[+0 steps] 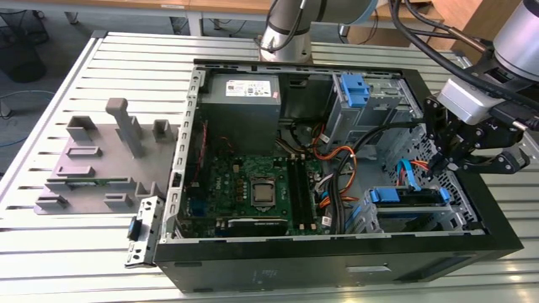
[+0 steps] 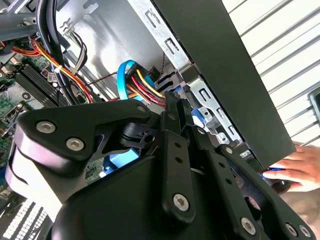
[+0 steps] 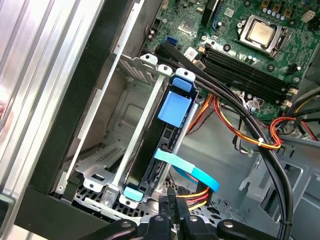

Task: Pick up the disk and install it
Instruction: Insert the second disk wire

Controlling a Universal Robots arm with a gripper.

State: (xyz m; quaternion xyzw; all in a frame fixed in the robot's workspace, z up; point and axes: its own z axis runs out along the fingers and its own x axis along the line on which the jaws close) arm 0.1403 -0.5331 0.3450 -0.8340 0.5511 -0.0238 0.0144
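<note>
The disk (image 3: 150, 165) sits seated in its drive cage near the computer case's (image 1: 471, 249) front corner. Claw (image 1: 471, 161) hovers above, fingers pressed together, holding nothing. Risk: adjacent cables (image 3: 250, 145) may snag it

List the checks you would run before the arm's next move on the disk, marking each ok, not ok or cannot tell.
1. Disk sits in the drive cage: ok.
2. Disk fully latched: cannot tell.
3. Gripper is near the disk's cabled end: ok.
4. Blue cable lies between gripper and disk: not ok.
5. Person's hand rests by the case: not ok.
</note>
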